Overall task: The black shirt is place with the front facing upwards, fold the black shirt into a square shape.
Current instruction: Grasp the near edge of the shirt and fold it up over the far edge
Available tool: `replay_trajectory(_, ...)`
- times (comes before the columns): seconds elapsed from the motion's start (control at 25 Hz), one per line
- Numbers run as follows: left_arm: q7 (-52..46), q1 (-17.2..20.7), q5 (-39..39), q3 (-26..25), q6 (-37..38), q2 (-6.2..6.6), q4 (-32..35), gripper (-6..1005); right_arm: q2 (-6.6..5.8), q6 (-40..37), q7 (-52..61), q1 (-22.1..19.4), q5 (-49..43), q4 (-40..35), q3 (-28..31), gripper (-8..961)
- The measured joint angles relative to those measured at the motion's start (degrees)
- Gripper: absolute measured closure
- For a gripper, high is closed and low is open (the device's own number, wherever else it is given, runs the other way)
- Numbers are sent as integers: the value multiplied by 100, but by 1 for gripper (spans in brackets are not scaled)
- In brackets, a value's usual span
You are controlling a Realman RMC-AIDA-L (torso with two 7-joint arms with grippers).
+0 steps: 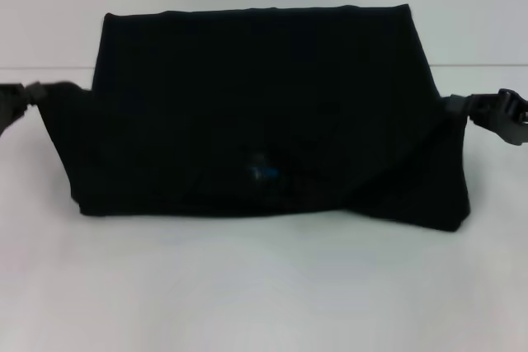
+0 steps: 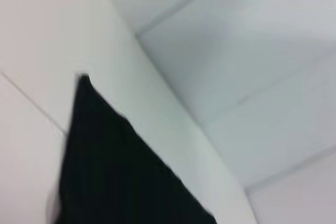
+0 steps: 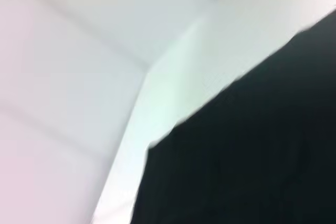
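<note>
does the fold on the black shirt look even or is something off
Slightly off: the black shirt, held at both ends by the left gripper and right gripper, hangs lower at its right corner, so the bottom edge is uneven.

The large plain black cloth T-shirt looks matt and soft, its weave swallowing light so that folds barely show (only a tiny blue neck label breaks the dark surface). The white tabletop beneath it is smooth with a faint, even sheen. The left gripper's black rigid body and the right gripper's black rigid body appear as hard moulded plastic or coated metal, slightly glossier than the cloth. In both wrist views the pale wall panels look smooth and matt.
</note>
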Motion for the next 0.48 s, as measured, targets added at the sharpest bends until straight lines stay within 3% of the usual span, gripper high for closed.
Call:
replay_trajectory(0.12, 432, 8, -436, -14, -503, -279, -34, 926, 268, 631, -440, -67, 463, 56, 9, 902)
replay_trajectory(0.24, 753, -67, -627, -15, -853, -464, -58, 925, 472, 1009, -862, -121, 934, 89, 13, 902)
replay_trajectory(0.48, 1085, -212, -929, 14, -1347, -612, -98, 923, 566, 1563, -1538, -78, 1623, 412, 22, 903)
